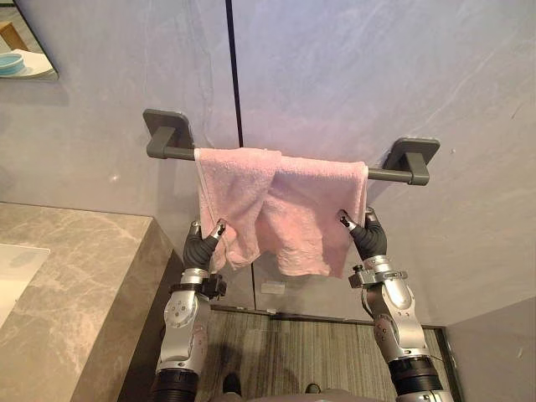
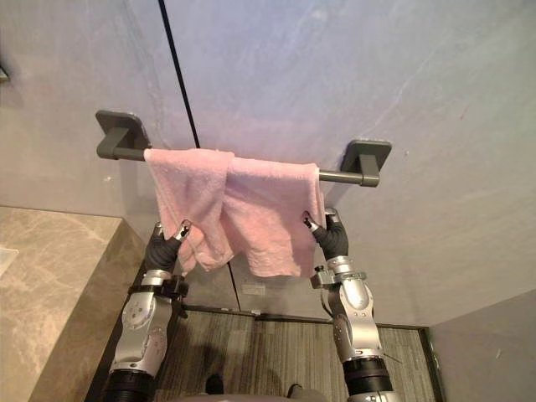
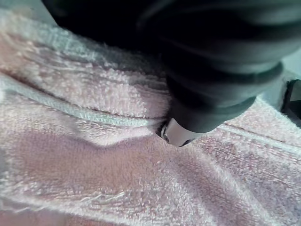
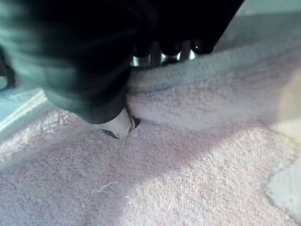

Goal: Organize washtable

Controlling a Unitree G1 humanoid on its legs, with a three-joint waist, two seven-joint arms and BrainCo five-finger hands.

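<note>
Towel count: just one, a pink towel (image 1: 285,209), draped over the single grey bar (image 1: 389,174) on the wall. That bar ran 9 to 3 o'clock and the cloth hung toward 6, bunched on its 9 o'clock half. The right hand (image 1: 366,234) was pinching the hem at 4 o'clock. The left hand (image 1: 203,244) sat at the 8 o'clock edge; couldn't tell if it gripped. One marble tabletop (image 1: 75,285) was at 8 o'clock.

A bathroom, going by the wall-mounted rail (image 1: 387,174) hung with a pink towel (image 1: 293,209) and the marble tabletop (image 1: 84,268) beside the left hand (image 1: 201,244).
</note>
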